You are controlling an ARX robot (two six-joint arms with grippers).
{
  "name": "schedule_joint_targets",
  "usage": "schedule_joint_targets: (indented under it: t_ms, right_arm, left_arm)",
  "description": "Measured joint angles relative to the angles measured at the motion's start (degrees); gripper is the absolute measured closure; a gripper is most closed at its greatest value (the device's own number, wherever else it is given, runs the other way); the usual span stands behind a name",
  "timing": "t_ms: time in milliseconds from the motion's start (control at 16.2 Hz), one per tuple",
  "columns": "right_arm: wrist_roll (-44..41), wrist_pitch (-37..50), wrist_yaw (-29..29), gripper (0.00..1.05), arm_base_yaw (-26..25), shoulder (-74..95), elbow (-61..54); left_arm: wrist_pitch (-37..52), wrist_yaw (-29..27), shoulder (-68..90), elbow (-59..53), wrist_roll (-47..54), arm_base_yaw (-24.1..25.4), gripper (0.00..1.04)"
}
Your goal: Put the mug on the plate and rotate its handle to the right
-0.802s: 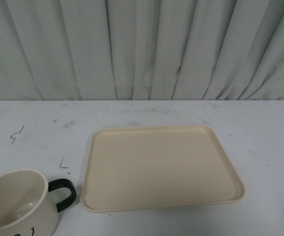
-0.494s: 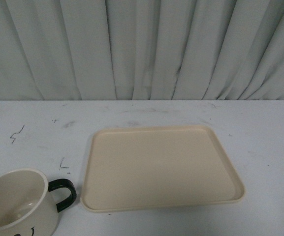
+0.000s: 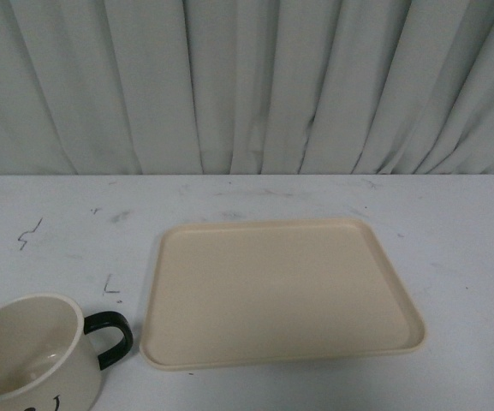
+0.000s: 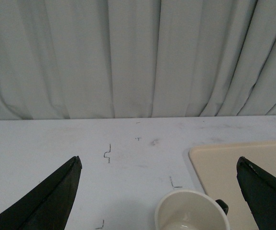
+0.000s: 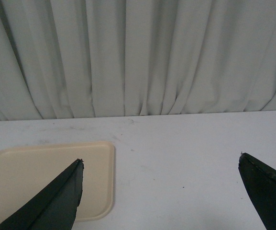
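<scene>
The cream mug (image 3: pixel 28 355) stands upright on the white table at the near left, cut off by the frame's lower edge. Its black handle (image 3: pixel 112 336) points right, toward the beige plate (image 3: pixel 276 291), which lies flat and empty beside it. In the left wrist view the mug (image 4: pixel 190 213) sits between the spread fingers of my open left gripper (image 4: pixel 159 165), low in the picture, with the plate (image 4: pixel 224 167) beside it. My right gripper (image 5: pixel 160 160) is open and empty above bare table; the plate (image 5: pixel 42 177) lies by one finger. Neither gripper shows in the front view.
A white pleated curtain (image 3: pixel 247 86) hangs along the table's far edge. The white table (image 3: pixel 452 240) carries small black pen marks (image 3: pixel 28 233) left of the plate.
</scene>
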Motion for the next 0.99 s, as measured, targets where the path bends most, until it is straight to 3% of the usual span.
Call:
schedule_joint_targets:
  t_ms: [987]
  right_arm:
    - [0.02, 0.00, -0.02, 0.06, 0.00, 0.00, 0.00]
  left_arm:
    - [0.00, 0.00, 0.00, 0.00, 0.00, 0.00, 0.07]
